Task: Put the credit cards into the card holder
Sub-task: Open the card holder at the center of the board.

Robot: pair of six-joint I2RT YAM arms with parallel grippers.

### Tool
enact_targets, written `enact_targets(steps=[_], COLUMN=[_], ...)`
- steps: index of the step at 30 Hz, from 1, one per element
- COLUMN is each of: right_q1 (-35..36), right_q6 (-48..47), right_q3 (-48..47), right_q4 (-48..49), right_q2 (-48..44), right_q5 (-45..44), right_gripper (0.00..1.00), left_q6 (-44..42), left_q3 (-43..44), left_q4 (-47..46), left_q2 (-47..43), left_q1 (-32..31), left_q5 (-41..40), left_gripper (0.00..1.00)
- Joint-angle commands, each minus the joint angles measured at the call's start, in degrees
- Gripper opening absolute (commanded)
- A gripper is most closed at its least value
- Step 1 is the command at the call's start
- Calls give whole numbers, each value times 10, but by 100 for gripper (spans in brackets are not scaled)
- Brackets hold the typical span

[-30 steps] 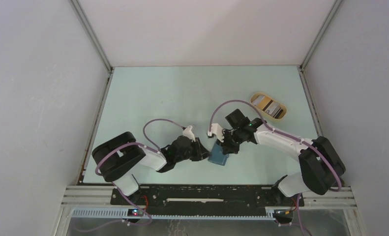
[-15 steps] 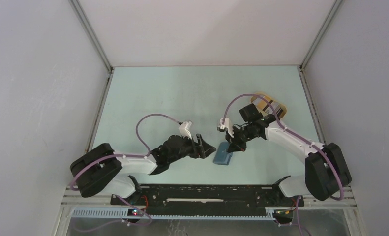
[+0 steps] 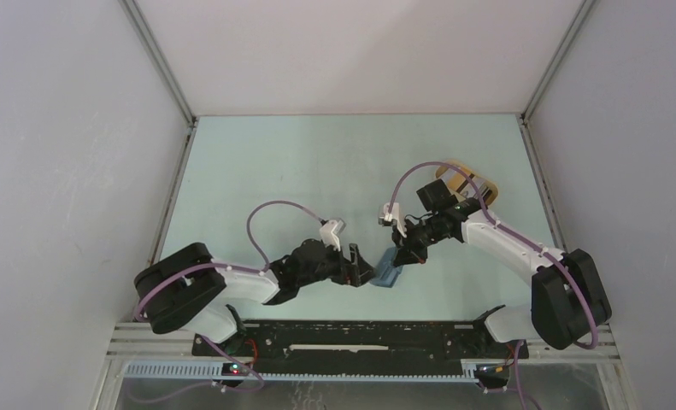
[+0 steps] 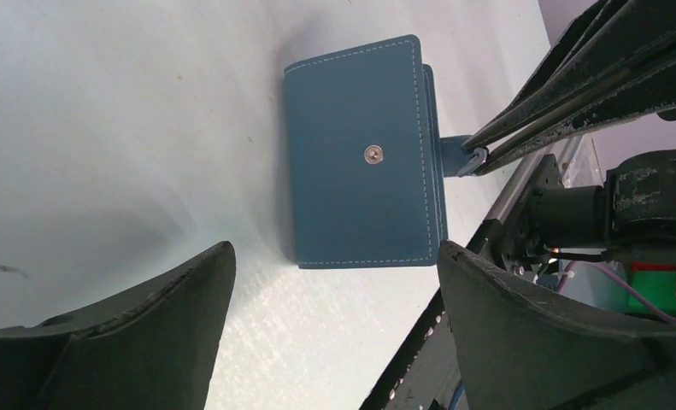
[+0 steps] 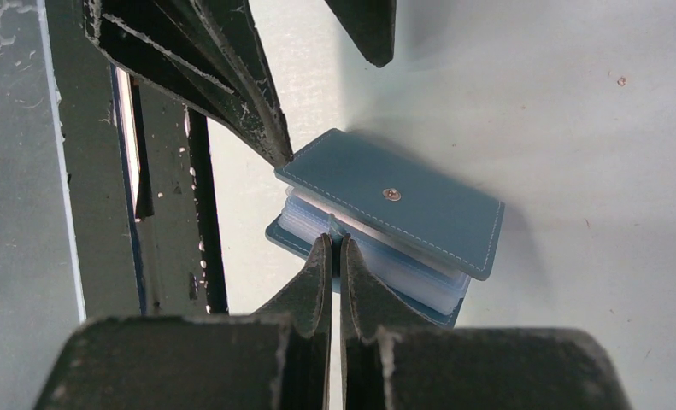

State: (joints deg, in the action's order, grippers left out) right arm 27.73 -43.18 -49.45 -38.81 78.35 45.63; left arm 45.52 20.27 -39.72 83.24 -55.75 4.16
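Left pincer (image 4: pixel 334 256) has just sprung wide beside the card holder (image 4: pixel 360 196), while the right pincer (image 5: pixel 336 243) pinches its snap tab (image 4: pixel 455 156) shut, so opening it looks next.

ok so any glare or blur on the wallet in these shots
Left wrist: card holder sharp, stitching clear, soft shadow to its left, mild sheen on the table below it. Right wrist: sharp too, shadow beside it. Top external: too small to judge.
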Motion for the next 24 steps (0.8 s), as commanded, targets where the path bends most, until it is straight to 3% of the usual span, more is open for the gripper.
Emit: enact_targets(steps=[1, 11, 24], right_q1=[-4, -5, -8], right_q6=[9, 12, 14], right_q3=[-22, -22, -22], right_q4=[3, 4, 5], right_q2=[-3, 5, 5], right_q5=[19, 15, 19], right_gripper=[0, 0, 0], left_q6=[-23, -41, -59], left_q3=[36, 50, 107], left_q4=[-24, -23, 72], left_q2=[4, -2, 37], left_q1=[-6, -14, -21], left_q5=[15, 23, -7], left_gripper=[93, 94, 90])
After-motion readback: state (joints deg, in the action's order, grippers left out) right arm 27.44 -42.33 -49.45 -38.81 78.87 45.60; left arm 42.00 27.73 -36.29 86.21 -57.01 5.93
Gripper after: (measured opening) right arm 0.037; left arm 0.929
